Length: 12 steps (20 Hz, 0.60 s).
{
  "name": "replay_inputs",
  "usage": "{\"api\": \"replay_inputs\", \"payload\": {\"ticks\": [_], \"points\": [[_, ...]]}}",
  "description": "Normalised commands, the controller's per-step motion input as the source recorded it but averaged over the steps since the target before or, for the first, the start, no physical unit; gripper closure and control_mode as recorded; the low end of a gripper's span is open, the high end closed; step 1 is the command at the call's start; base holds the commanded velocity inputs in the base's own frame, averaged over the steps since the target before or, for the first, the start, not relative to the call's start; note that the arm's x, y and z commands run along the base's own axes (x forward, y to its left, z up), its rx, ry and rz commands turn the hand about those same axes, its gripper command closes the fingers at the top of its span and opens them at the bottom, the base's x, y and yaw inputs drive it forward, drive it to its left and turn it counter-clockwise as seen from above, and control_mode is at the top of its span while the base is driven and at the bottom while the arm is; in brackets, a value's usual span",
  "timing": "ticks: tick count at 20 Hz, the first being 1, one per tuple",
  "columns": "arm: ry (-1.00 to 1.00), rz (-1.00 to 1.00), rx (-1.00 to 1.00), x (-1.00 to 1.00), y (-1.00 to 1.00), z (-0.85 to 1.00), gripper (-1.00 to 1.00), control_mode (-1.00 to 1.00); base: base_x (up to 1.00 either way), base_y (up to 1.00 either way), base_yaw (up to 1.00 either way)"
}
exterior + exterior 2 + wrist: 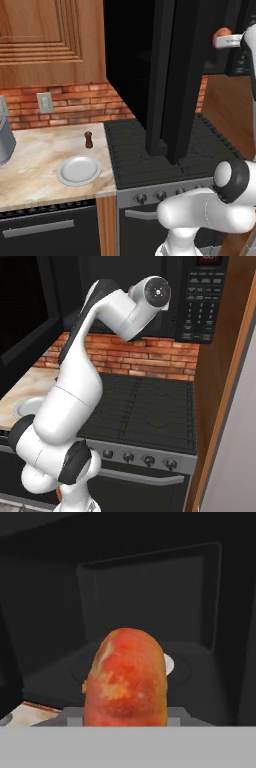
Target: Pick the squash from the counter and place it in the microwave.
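The squash (125, 679) is seen large and close in the hand view, an orange-red lump mottled with paler yellow patches, standing directly in front of the camera at the bottom centre where the fingertips would rise. The fingertips themselves are hidden behind it, so how far the gripper is spread cannot be told from the pictures; the squash appears to be carried at the gripper, but the contact itself is not visible. Behind the squash the dark cavity of the microwave (150, 587) is seen, with its back wall, side walls and a round turntable on the floor, a small pale spot showing at the turntable's middle just beside the squash's right edge.

In the left base view the squash (221, 34) is glimpsed as a small orange patch at the upper right, held high next to a white part of the arm's hand and just past the edge of the tall black microwave door (172, 75), which stands swung open over the black stove (165, 145). On the marble tabletop (35, 150) a grey plate (79, 170) lies bare, and a small dark pepper mill (88, 139) stands upright just behind it.

In the right base view the arm is raised toward the microwave, whose button panel (201, 298) is seen at the upper right above the brick wall (145, 358).
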Motion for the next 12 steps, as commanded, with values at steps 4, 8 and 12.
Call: {"api": "replay_inputs", "payload": {"ticks": [4, 8, 12], "points": [[0.0, 0.08, 0.09, 0.64, 0.04, 0.0, 1.0, -1.0, 0.0, 0.0, 0.0], [0.0, 0.05, 0.06, 0.9, 0.02, 0.0, 1.0, -1.0, 0.0, 0.0, 0.0], [0.02, 0.04, 0.02, 0.79, 0.0, 0.0, 1.0, -1.0, 0.0, 0.0, 0.0]]}}
